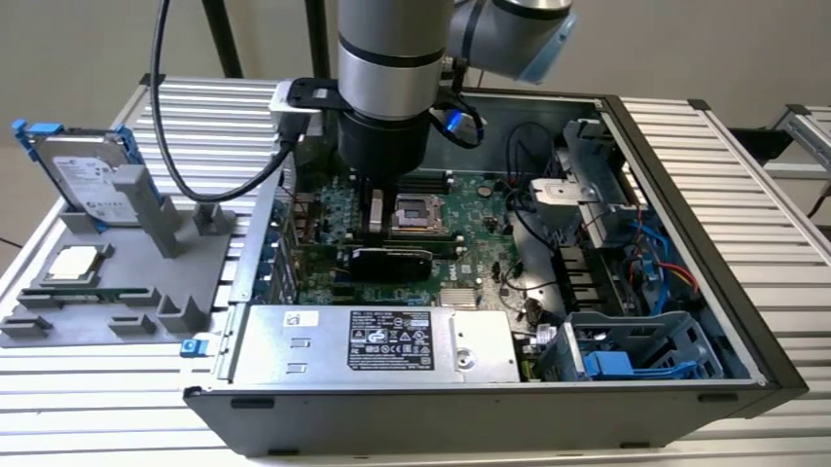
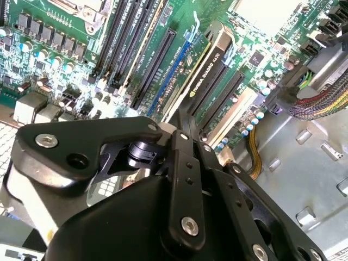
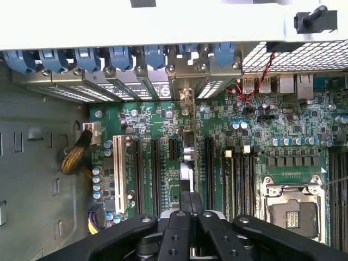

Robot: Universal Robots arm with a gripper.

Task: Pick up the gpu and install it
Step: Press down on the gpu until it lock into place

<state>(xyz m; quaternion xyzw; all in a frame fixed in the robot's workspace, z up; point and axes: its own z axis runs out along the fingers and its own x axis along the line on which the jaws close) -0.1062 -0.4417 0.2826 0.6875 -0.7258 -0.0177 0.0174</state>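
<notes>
The gpu (image 1: 393, 261) stands on edge on the green motherboard (image 1: 487, 229) inside the open computer case, its black cooler block facing the power supply. My gripper (image 1: 377, 232) reaches straight down into the case and is shut on the card's upper edge. In the second wrist view the gpu (image 2: 209, 73) runs edge-on between the long black slots, with the gripper (image 2: 184, 124) pinching it. In the first wrist view the gpu (image 3: 186, 155) is a thin line ending at the rear slot brackets, and the gripper (image 3: 190, 200) sits closed over it.
A silver hard drive with blue rails (image 1: 85, 180) and a processor chip (image 1: 72, 265) rest on a grey fixture at the exterior view's left. The power supply (image 1: 377, 341), the processor socket (image 1: 422, 209), cable bundles (image 1: 649, 263) and a blue drive cage (image 1: 636, 355) crowd the case.
</notes>
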